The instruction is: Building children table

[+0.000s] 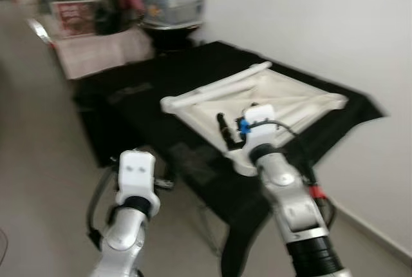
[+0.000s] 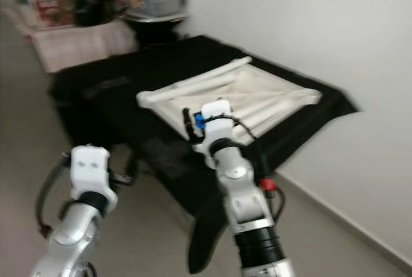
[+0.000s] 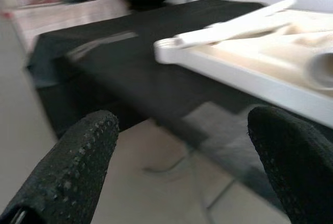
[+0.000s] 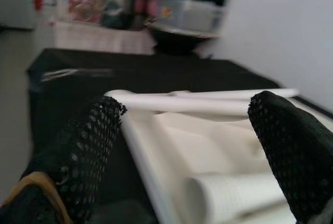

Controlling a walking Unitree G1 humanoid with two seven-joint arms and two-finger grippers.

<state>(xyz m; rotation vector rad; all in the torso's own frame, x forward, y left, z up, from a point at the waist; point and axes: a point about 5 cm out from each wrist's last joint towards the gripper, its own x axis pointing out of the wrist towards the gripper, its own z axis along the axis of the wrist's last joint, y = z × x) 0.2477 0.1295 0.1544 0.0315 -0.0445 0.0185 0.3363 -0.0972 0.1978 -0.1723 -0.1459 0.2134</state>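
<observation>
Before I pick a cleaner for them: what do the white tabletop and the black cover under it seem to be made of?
White tabletop: probably moulded plastic, matt cream, judging by its rounded rim and ribbed underside; painted wood cannot be ruled out. Black cover: looks like woven cloth, dull black, since it drapes and creases over the edges.

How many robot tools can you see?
2. The left tool is open, in front of the black-covered table and short of it. The right tool is open at the near edge of the white tabletop. None seems hidden.
</observation>
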